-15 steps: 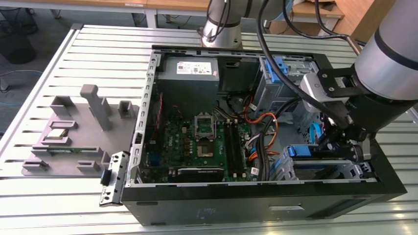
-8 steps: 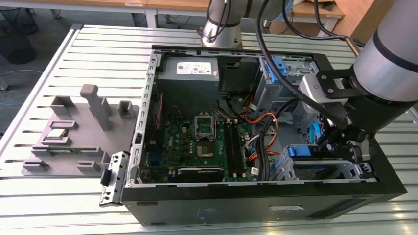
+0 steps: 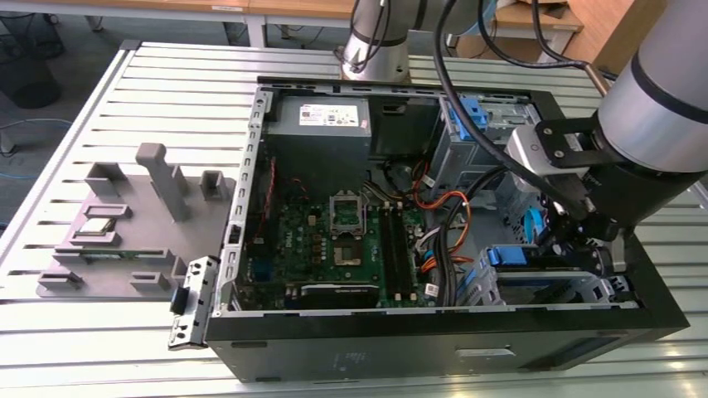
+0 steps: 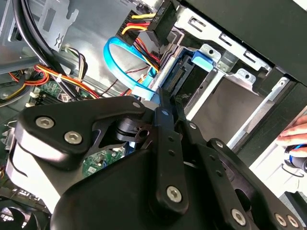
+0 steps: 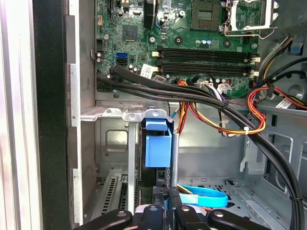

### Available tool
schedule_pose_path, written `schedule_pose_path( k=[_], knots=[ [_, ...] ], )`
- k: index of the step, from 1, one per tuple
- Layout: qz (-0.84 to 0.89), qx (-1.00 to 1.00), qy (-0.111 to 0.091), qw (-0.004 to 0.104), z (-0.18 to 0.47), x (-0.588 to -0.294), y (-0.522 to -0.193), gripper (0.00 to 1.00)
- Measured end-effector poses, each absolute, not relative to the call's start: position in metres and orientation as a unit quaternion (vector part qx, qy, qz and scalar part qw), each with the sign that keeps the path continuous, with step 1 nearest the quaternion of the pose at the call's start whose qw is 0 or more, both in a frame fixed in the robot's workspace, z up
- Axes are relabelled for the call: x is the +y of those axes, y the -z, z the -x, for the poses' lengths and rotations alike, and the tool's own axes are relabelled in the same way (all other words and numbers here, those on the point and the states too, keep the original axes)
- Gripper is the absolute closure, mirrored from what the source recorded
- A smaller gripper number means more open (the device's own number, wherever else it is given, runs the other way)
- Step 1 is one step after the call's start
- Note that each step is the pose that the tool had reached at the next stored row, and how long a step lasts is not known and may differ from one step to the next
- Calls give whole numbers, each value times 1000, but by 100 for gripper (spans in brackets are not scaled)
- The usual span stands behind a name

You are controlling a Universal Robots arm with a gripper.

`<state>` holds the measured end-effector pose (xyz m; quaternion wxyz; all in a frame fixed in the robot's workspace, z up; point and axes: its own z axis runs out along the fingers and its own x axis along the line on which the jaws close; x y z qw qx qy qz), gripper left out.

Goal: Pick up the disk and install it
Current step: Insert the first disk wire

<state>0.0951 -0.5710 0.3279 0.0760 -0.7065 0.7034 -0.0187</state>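
Note:
The disk stands on edge in a slot of the metal drive cage at the case's front corner, with its blue bracket facing out. In the exterior view the disk shows as a blue patch in the cage, just left of my gripper. My gripper is shut, its thin fingers pressed together. Their tips sit right at the disk's connector end. In the first wrist view the gripper is directly in line with the disk's edge.
A blue flat cable and bundles of black, red and yellow wires run close beside the cage. The motherboard and power supply fill the open case. A grey parts fixture lies at the exterior view's left. A person's hand rests outside the case.

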Motion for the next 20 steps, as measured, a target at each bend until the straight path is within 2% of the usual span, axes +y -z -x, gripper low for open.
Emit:
schedule_pose_path(
  k=[3,4,20],
  knots=[
    [706,703,19,76,-95,-571,-327,83],
    [706,703,19,76,-95,-571,-327,76],
    [706,704,19,76,-95,-571,-346,76]
  ],
)
